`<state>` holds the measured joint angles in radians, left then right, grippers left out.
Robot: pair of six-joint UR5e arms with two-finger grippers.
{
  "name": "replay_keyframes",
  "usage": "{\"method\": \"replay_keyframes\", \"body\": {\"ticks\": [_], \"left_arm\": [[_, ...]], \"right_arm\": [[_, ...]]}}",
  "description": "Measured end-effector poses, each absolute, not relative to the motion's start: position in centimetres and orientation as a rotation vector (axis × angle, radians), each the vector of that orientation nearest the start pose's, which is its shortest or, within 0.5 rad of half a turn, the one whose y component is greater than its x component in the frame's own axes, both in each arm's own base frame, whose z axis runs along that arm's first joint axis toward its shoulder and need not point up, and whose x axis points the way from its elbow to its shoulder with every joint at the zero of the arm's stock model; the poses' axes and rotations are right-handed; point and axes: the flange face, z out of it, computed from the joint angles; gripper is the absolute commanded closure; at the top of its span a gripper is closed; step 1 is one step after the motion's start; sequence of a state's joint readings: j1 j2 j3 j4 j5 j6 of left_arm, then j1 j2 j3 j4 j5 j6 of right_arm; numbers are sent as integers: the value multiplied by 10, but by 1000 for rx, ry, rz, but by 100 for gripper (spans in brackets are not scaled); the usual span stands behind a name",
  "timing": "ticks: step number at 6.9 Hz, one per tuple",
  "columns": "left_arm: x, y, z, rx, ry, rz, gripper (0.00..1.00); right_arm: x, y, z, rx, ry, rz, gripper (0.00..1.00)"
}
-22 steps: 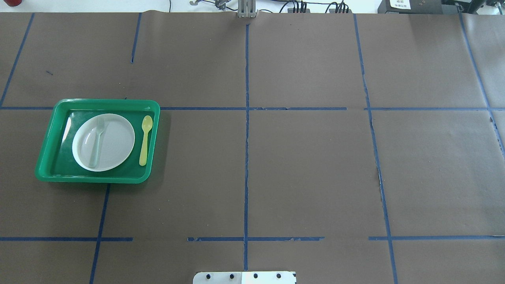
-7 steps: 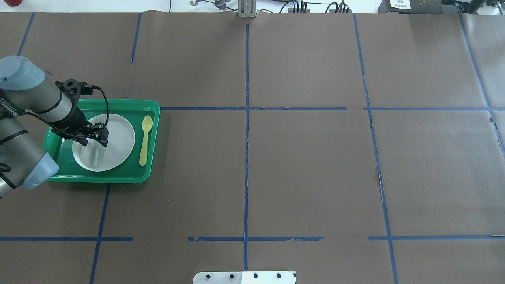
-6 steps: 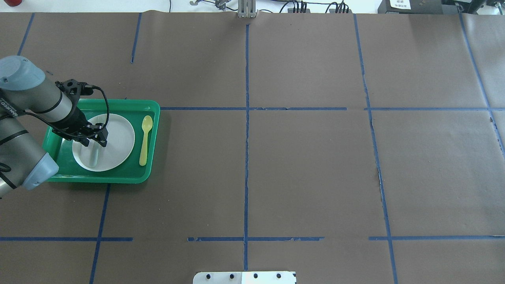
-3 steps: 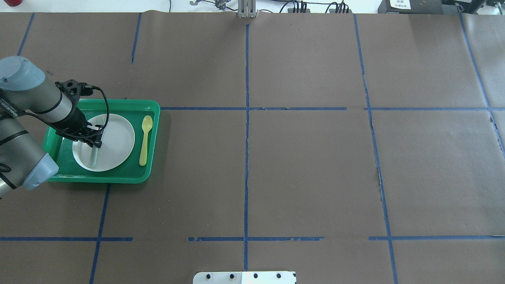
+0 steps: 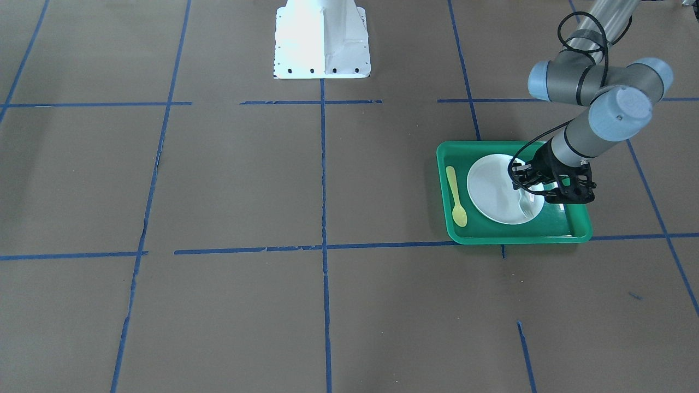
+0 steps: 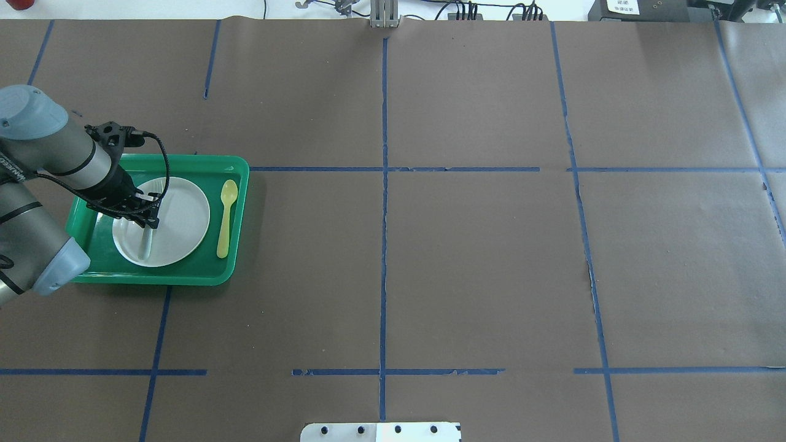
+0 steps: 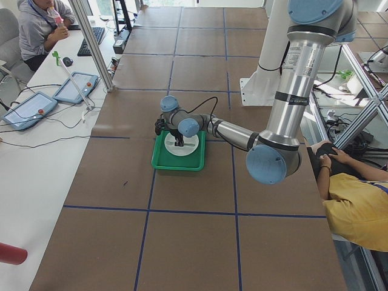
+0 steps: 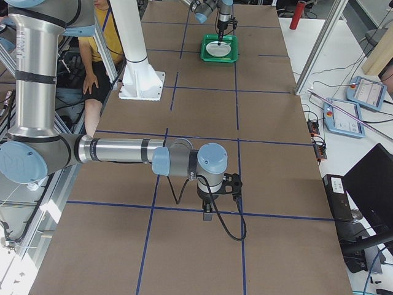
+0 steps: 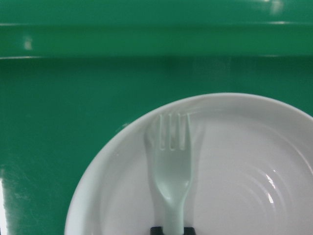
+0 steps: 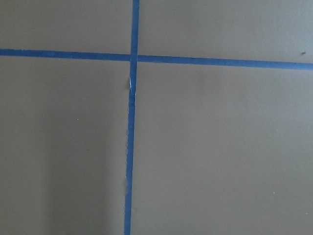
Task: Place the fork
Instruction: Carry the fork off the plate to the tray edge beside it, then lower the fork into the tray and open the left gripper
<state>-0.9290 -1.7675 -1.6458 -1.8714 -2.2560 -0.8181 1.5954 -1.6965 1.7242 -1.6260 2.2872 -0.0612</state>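
Observation:
The pale whitish-grey fork (image 9: 171, 166) lies on a white plate (image 6: 181, 221) inside a green tray (image 6: 236, 166), tines toward the far tray wall. My left gripper (image 6: 147, 221) is down on the plate and shut on the fork's handle; its dark fingertips (image 9: 155, 230) flank the handle at the bottom edge of the left wrist view. In the front-facing view the gripper (image 5: 527, 188) stands over the plate (image 5: 491, 185) with the fork (image 5: 527, 206) under it. My right gripper (image 8: 207, 216) hangs over bare table far away; I cannot tell if it is open or shut.
A yellow-green spoon (image 6: 226, 215) lies in the tray to the right of the plate in the top view, to the left in the front-facing view (image 5: 455, 194). The brown table cover (image 6: 479, 258) carries blue tape lines. The robot base (image 5: 322, 38) stands at the table's middle edge.
My left arm came in over the tray and plate. Its jaws, spread around the fork handle a second ago, have closed on it. The fork still lies on the plate.

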Motion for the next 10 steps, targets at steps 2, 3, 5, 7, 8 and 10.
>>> {"method": "replay_keyframes", "body": {"ticks": [2,3,5,7,8,10], "left_arm": [[245,-515,505,-14,841,-16,100],[235,-512,522,-21,823,-17,100],[236,-515,547,-52,800,-25,100],[244,-520,557,-69,794,-22,100],[249,-520,558,-75,794,-15,100],[268,-520,561,-89,792,10,100]], "right_arm": [[79,-435,651,4,-717,-25,0],[79,-435,651,4,-717,-25,0],[79,-435,651,4,-717,-25,0],[79,-435,651,4,-717,-25,0],[79,-435,651,4,-717,-25,0],[79,-435,651,4,-717,-25,0]]}}
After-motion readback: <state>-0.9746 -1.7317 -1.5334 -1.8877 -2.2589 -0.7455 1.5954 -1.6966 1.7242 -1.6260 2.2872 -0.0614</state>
